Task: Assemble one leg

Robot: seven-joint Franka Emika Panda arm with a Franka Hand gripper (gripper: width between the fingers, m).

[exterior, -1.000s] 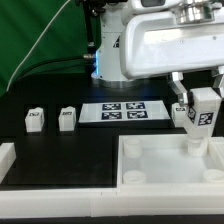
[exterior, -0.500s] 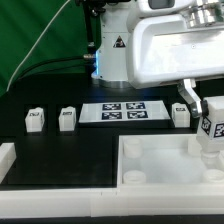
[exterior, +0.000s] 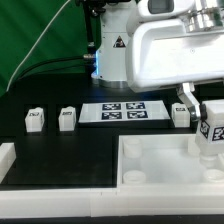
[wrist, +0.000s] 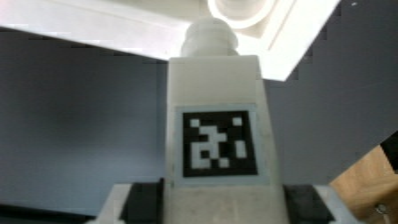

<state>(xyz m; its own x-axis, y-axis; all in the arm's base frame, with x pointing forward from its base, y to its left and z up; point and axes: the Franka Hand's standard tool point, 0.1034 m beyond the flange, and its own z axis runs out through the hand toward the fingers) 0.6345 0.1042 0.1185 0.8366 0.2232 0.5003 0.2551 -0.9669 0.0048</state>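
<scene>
My gripper is shut on a white leg with a black-and-white tag, held upright at the exterior view's right. The leg's lower end is over the near right corner of the large white tray; I cannot tell whether it touches. In the wrist view the leg fills the middle between my dark finger pads. Its narrow tip points at a round corner socket of the tray. My gripper grips the leg's tagged end.
Two loose legs stand at the exterior view's left, a third is just behind my gripper. The marker board lies in the middle. A low white wall runs along the front and left edges.
My gripper has moved with the leg toward the exterior view's right and slightly down, over the tray's near right corner. In the last half second it hardly moved.
</scene>
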